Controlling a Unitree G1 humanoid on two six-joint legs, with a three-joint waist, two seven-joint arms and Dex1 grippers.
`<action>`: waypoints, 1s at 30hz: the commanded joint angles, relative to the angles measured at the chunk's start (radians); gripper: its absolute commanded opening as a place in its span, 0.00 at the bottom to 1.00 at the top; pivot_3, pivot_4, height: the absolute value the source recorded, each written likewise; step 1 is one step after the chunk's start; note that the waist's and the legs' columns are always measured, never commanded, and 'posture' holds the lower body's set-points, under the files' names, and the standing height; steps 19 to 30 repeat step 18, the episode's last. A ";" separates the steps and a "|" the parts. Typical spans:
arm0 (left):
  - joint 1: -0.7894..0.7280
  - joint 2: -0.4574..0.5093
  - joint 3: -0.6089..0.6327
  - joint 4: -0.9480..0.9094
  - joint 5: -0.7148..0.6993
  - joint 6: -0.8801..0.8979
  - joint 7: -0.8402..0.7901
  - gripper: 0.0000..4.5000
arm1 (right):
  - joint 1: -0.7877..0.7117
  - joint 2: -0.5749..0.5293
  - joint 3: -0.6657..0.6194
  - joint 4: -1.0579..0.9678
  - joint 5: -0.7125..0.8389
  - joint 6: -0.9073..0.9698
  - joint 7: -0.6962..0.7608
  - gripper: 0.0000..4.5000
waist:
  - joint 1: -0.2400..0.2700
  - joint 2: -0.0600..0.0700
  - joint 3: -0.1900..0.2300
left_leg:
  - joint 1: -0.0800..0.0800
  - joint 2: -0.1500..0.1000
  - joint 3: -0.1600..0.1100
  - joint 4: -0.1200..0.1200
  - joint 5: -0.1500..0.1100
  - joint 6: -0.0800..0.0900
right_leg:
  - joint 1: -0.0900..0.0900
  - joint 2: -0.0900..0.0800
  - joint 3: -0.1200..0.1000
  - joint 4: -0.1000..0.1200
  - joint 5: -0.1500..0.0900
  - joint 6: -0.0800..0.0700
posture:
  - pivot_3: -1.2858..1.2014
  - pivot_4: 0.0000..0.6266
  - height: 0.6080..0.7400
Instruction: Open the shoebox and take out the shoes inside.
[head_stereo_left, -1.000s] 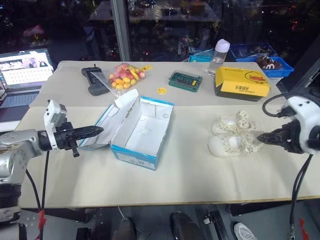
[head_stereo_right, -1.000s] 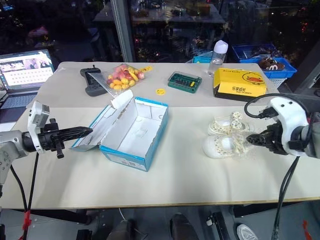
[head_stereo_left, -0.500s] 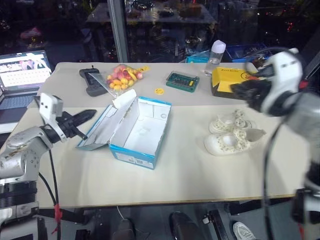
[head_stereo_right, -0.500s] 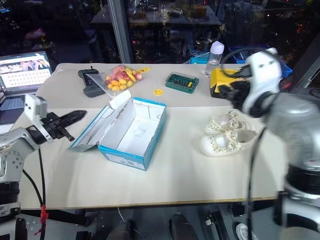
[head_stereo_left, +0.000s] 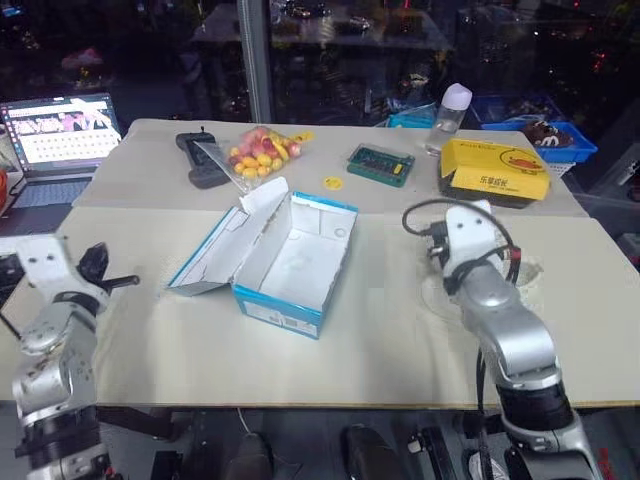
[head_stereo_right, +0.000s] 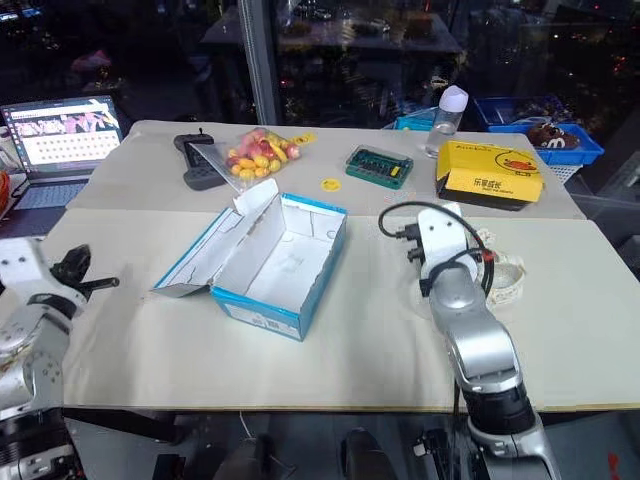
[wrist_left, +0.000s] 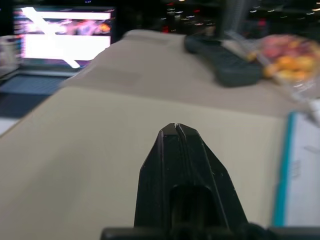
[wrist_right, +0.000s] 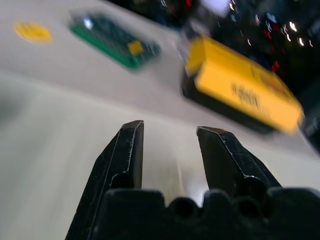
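The shoebox (head_stereo_left: 290, 262) lies open in the middle of the left eye view, on the beige table (head_stereo_left: 380, 340), its white inside bare and its lid folded out toward the left of the frame. The shoes (head_stereo_right: 505, 278) lie right of centre, largely hidden behind the right arm; a cream edge shows just past it. The left gripper (wrist_left: 176, 131) sits at the left edge of the frame, well apart from the box, its two black fingers pressed together with nothing between them. In the right wrist view the right gripper (wrist_right: 167, 137) has its fingers apart and empty, pointing over the table toward the yellow box (wrist_right: 240, 92) and the green case (wrist_right: 115, 40). Along the upper part of the frame lie a black controller (head_stereo_left: 200, 160), a bag of candies (head_stereo_left: 255, 152), a small yellow disc (head_stereo_left: 327, 182), and a bottle (head_stereo_left: 450, 115). A laptop (head_stereo_left: 60, 135) stands open at the upper left.
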 joint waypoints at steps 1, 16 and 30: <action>0.028 0.015 0.058 -0.021 -0.001 -0.046 0.012 0.00 | 0.080 0.011 -0.027 -0.064 -0.026 -0.042 0.031 0.48 | -0.004 -0.002 -0.001 | 0.002 0.000 0.000 0.000 0.000 0.000 | 0.001 0.000 0.000 0.000 0.000 0.000 | 0.52 0.24 0.90; 0.036 0.008 0.046 -0.010 -0.015 -0.084 -0.020 0.00 | 0.120 0.086 -0.070 0.002 -0.048 -0.168 0.107 0.48 | -0.007 -0.004 -0.002 | 0.011 0.000 0.000 -0.001 0.000 0.000 | 0.013 0.000 0.000 -0.003 -0.001 0.000 | 0.52 0.24 0.90; 0.033 0.003 0.044 -0.009 -0.019 -0.086 -0.021 0.00 | 0.120 0.085 -0.069 0.004 -0.061 -0.169 0.113 0.48 | -0.007 -0.004 -0.002 | 0.012 0.000 0.000 -0.001 0.000 0.000 | 0.013 0.000 0.000 -0.003 -0.001 0.000 | 0.52 0.24 0.90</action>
